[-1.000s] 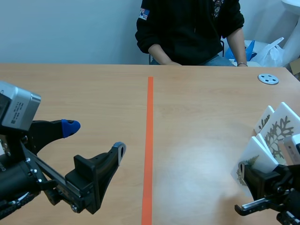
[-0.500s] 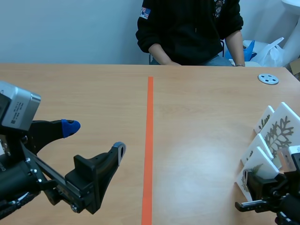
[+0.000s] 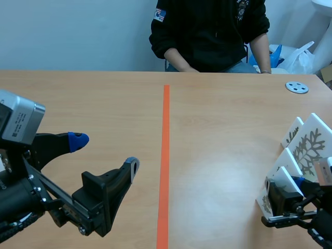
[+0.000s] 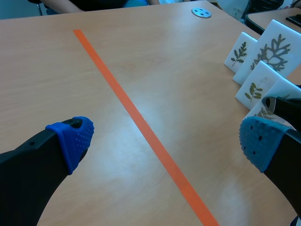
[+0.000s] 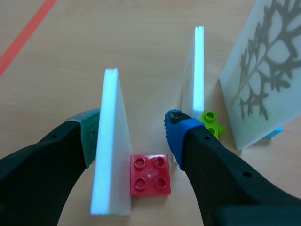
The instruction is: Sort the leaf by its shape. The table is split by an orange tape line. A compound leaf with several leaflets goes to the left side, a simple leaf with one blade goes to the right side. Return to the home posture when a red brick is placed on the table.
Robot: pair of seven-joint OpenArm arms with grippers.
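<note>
Right gripper (image 5: 133, 132) low, part-open astride upright white leaf card (image 5: 110, 141) on red studded block (image 5: 149, 174); one pad (image 5: 87, 129) touching. Left gripper (image 4: 164, 139) wide, empty.

No writing can be read. The small patch (image 3: 159, 15) on the person's black sleeve (image 3: 165, 30) at the far side, and the print on the grey camera box (image 3: 18, 123) at near left, are too small.

2 black arms (image 3: 31, 199), thick fingers (image 4: 28, 157) tipped with blue dotted pads (image 4: 74, 137).
</note>
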